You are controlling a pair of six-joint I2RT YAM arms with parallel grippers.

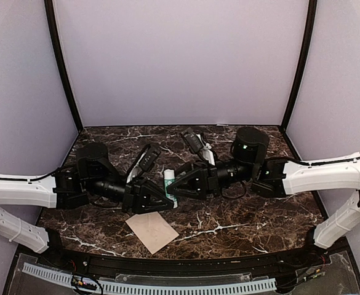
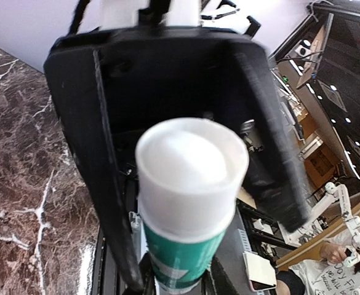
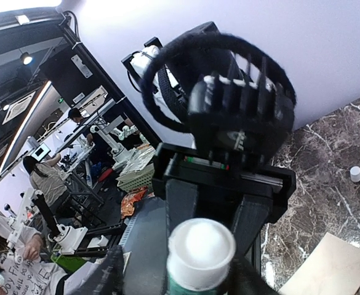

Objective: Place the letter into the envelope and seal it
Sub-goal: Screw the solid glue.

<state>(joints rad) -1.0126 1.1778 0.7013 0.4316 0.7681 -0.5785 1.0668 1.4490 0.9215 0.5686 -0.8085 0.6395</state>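
Right now your left gripper (image 1: 165, 198) is closed on the glue stick (image 1: 170, 187). It grips the green body low down, so the white end points up. In the right wrist view you can see its black fingers (image 3: 178, 209) set against both sides of the stick.

Your right gripper (image 1: 176, 182) faces it from the other side with its jaws parted. In the left wrist view its fingers (image 2: 103, 184) stand either side of the white end with a clear gap on one side, so it has hold of nothing. The two grippers meet nearly tip to tip over the middle of the dark marble table (image 1: 241, 227).

The envelope (image 1: 152, 232) lies flat on the marble, turned cornerwise, on the near side of the left gripper and close to the table's near edge. The right wrist view also catches the envelope (image 3: 333, 270) at its lower right.

You cannot tell at this size whether the flap is down, nor make out the letter as a sheet of its own. A small white round piece (image 3: 354, 174) sits on the marble beyond the envelope, apart from it.
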